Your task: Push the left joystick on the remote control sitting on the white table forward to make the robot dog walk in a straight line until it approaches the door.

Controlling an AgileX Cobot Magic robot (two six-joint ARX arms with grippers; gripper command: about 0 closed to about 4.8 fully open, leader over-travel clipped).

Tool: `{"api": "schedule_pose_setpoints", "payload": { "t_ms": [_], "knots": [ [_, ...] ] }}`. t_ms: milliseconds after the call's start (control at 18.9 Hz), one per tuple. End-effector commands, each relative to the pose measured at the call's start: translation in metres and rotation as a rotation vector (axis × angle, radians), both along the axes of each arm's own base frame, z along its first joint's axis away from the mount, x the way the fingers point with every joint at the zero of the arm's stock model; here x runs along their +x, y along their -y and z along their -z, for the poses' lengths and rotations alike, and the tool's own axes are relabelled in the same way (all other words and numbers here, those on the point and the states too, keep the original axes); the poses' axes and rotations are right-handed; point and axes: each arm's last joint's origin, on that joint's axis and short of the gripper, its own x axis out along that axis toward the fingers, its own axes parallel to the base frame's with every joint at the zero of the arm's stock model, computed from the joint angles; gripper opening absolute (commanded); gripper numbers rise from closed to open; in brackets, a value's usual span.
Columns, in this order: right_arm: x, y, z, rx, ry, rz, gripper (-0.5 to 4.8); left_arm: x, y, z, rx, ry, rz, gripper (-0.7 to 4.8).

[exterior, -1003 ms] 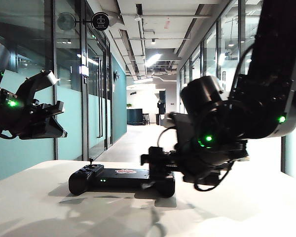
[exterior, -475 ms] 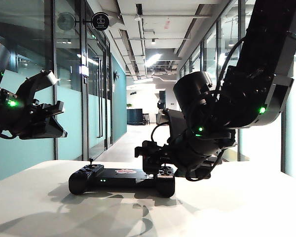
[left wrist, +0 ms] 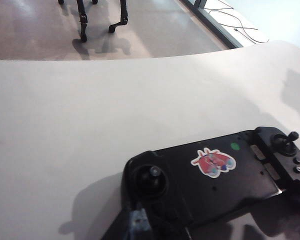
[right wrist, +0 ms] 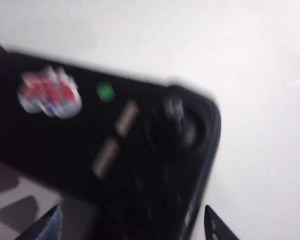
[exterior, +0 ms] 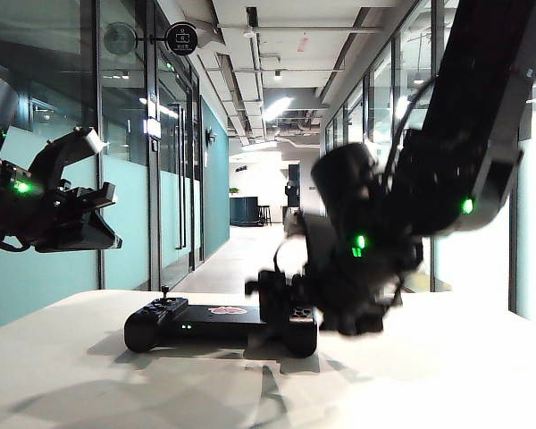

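black remote control (exterior: 219,326) on white table (exterior: 447,375); right gripper (right wrist: 132,225) spread above, left gripper (exterior: 76,192) closed.

no readable text, red logo sticker (left wrist: 213,162) wordless

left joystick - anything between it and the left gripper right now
Nothing visible. The left gripper hangs closed above and left of the left joystick, with only air between. The right gripper is at the remote control's other handle, clear of that path.
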Motion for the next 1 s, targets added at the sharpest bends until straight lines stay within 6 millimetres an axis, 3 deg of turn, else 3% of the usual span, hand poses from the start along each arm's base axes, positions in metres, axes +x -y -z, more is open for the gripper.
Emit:
{"api": "schedule_pose_setpoints", "payload": {
  "t_ms": [53, 264, 422, 845, 1003],
  "knots": [
    [0.0005, -0.0013, 0.0031, 0.012, 0.0, -0.008, 3.55, 0.0009, 0.0011, -0.0035, -0.013, 0.022, 0.027, -0.06],
    [0.0058, -0.0048, -0.0008, 0.021, 0.019, -0.006, 3.55, 0.0009, 0.0011, -0.0035, -0.013, 0.022, 0.027, -0.06],
    [0.0083, -0.0055, -0.0031, 0.024, 0.028, -0.005, 3.01, 0.0009, 0.0011, -0.0035, -0.013, 0.021, 0.027, -0.06],
    [0.0094, -0.0043, 0.0019, 0.006, 0.029, 0.015, 2.4, 0.0008, 0.0011, -0.0033, -0.012, 0.02, 0.027, -0.06],
    [0.0094, -0.0044, 0.0018, -0.018, 0.041, -0.006, 2.5, 0.0008, 0.0011, -0.0032, -0.013, 0.019, 0.027, -0.05]
  ]
}}
